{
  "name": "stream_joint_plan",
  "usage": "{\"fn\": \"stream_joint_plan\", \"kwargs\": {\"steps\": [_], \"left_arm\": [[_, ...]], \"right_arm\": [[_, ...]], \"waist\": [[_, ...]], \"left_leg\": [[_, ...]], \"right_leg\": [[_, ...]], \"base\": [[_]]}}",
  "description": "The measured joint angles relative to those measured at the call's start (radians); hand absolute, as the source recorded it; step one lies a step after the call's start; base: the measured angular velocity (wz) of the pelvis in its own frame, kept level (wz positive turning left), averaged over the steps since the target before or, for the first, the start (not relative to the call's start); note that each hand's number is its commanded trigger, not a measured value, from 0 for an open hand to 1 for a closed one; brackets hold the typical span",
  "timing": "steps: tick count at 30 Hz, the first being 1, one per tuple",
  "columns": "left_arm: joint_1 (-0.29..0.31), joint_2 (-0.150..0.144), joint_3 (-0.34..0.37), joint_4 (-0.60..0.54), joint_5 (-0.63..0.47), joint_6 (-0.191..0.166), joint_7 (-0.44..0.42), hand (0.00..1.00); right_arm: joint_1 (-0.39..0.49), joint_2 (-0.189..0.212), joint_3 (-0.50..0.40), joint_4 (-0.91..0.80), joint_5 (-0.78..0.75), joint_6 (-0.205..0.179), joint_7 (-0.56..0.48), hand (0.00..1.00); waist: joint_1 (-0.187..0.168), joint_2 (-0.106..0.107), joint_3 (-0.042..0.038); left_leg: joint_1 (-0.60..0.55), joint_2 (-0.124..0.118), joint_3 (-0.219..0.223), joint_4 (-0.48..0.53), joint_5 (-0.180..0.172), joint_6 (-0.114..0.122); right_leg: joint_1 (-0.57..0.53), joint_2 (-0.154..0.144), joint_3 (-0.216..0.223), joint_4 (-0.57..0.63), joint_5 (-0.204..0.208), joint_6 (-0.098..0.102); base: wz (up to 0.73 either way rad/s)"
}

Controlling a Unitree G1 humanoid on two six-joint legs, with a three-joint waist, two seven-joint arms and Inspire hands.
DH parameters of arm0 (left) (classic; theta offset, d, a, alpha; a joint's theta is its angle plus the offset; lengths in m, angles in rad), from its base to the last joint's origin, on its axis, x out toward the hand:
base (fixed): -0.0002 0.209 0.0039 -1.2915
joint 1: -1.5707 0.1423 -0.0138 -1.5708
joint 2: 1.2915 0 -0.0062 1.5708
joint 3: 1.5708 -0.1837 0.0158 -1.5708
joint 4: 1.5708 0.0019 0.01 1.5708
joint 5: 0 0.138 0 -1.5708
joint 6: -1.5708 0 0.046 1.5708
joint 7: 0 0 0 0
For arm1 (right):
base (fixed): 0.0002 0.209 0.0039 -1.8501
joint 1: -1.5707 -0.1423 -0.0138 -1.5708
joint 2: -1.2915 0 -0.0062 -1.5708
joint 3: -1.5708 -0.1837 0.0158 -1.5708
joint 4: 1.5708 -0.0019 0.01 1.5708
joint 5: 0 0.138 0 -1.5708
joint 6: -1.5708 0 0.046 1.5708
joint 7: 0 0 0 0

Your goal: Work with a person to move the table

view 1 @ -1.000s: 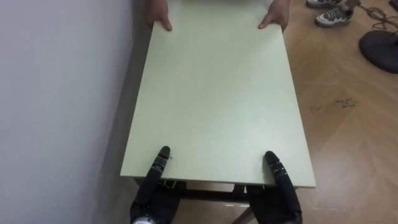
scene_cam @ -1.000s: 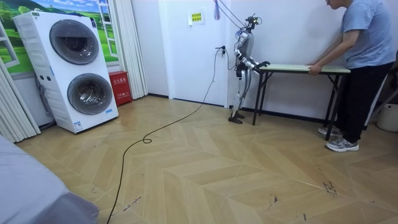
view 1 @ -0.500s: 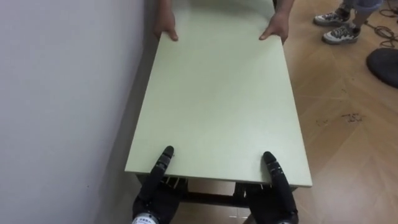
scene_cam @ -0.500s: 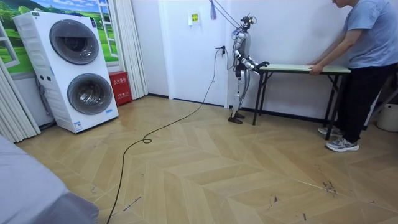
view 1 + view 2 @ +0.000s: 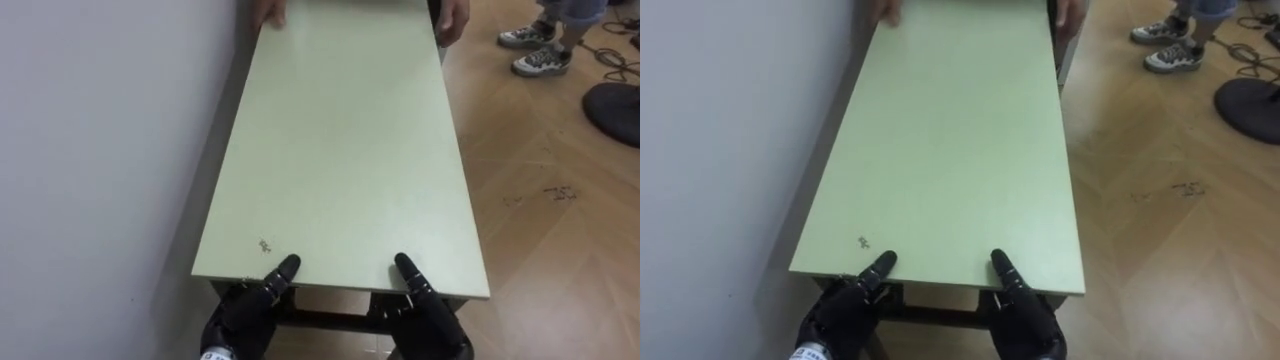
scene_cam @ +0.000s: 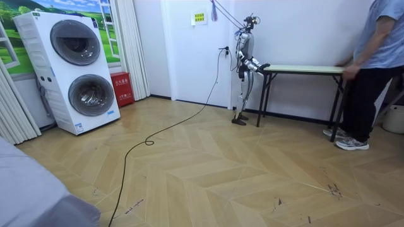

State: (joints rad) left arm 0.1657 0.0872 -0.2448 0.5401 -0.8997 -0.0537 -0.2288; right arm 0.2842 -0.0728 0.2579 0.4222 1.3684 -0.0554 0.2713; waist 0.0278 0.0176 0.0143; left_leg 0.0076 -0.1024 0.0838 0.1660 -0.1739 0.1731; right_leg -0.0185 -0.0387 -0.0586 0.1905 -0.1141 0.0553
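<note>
A long table with a pale green top and dark legs stands lengthwise before me, close along a white wall. My left hand and right hand hold its near edge, thumbs lying on top and the other fingers under the board. At the far end a person's hands hold the table's corners. In the room view I stand upright at the table's left end, and the person stands at its right end, leaning back a little.
The white wall runs close along the table's left side. Wooden floor lies open to the right, with the person's shoes and a black round base. Stacked washing machines stand far off at the room view's left.
The person has stepped toward the room view's right and shifted grip at the far end. My thumbs have slid back toward the near edge and closer together.
</note>
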Motion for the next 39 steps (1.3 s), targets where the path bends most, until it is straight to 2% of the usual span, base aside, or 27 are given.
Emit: {"fn": "stream_joint_plan", "kwargs": {"steps": [4, 13, 21, 26, 30, 33, 35, 37, 39], "left_arm": [[-0.002, 0.002, 0.0, 0.001, 0.0, 0.0, -0.009, 0.0], [-0.006, 0.008, -0.001, 0.012, 0.0, 0.0, -0.04, 0.0], [-0.006, 0.008, -0.003, 0.012, 0.004, 0.001, -0.042, 0.0], [-0.02, 0.031, -0.015, 0.041, 0.01, 0.0, -0.07, 0.0], [-0.044, 0.057, -0.025, 0.098, 0.01, 0.0, -0.139, 0.0], [-0.06, 0.065, -0.035, 0.153, 0.011, 0.004, -0.193, 0.0], [-0.066, 0.072, -0.036, 0.206, 0.037, 0.006, -0.195, 0.0], [-0.063, 0.083, -0.054, 0.254, 0.047, 0.019, -0.195, 0.0], [-0.058, 0.096, -0.077, 0.304, 0.056, 0.055, -0.196, 0.0]], "right_arm": [[-0.001, -0.012, 0.011, 0.0, 0.001, 0.015, 0.043, 0.0], [-0.003, -0.017, 0.019, 0.0, -0.014, 0.036, 0.104, 0.0], [-0.003, -0.036, 0.02, 0.0, -0.132, 0.07, 0.158, 0.0], [-0.015, -0.055, 0.033, 0.018, -0.206, 0.074, 0.182, 0.0], [-0.055, -0.065, 0.026, 0.127, -0.312, 0.079, 0.225, 0.0], [-0.06, -0.083, 0.024, 0.157, -0.363, 0.081, 0.267, 0.0], [-0.066, -0.085, 0.024, 0.188, -0.386, 0.083, 0.278, 0.0], [-0.069, -0.086, 0.025, 0.21, -0.398, 0.096, 0.28, 0.0], [-0.083, -0.087, 0.025, 0.253, -0.401, 0.101, 0.299, 0.0]], "waist": [[0.004, 0.0, -0.0031], [0.005, -0.001, -0.0029], [0.004, -0.003, -0.0026], [0.004, -0.009, -0.0022], [0.002, -0.016, -0.0025], [0.0, -0.016, -0.0038], [-0.005, -0.017, -0.0045], [-0.015, -0.017, -0.0044], [-0.024, -0.018, -0.0036]], "left_leg": [[0.0, 0.004, 0.0, 0.003, 0.0, 0.001], [0.003, 0.004, 0.0, 0.0, 0.0, 0.0], [0.003, 0.004, 0.0, 0.0, 0.0, 0.0], [0.007, 0.004, -0.002, -0.001, 0.0, 0.001], [0.006, 0.005, -0.004, -0.002, -0.001, 0.001], [0.005, 0.005, -0.002, 0.002, -0.002, 0.001], [0.004, 0.005, -0.002, 0.002, -0.002, 0.001], [0.004, 0.005, -0.002, 0.002, -0.002, 0.001], [0.0, 0.005, -0.001, 0.001, -0.002, 0.001]], "right_leg": [[0.005, 0.004, -0.001, -0.001, 0.0, -0.001], [0.006, 0.004, 0.001, -0.001, -0.004, -0.008], [0.008, 0.004, -0.001, -0.002, -0.004, -0.008], [0.017, 0.002, -0.029, -0.005, -0.004, -0.008], [0.019, 0.003, -0.025, -0.004, -0.005, -0.01], [0.016, 0.003, -0.024, -0.004, -0.005, -0.01], [0.016, 0.003, -0.024, -0.005, -0.007, -0.013], [0.014, 0.003, -0.024, -0.005, -0.008, -0.014], [0.005, 0.002, -0.021, -0.003, -0.008, -0.014]], "base": [[0.0], [0.0], [0.0], [0.01], [0.0], [0.0], [0.0], [0.0], [0.0]]}}
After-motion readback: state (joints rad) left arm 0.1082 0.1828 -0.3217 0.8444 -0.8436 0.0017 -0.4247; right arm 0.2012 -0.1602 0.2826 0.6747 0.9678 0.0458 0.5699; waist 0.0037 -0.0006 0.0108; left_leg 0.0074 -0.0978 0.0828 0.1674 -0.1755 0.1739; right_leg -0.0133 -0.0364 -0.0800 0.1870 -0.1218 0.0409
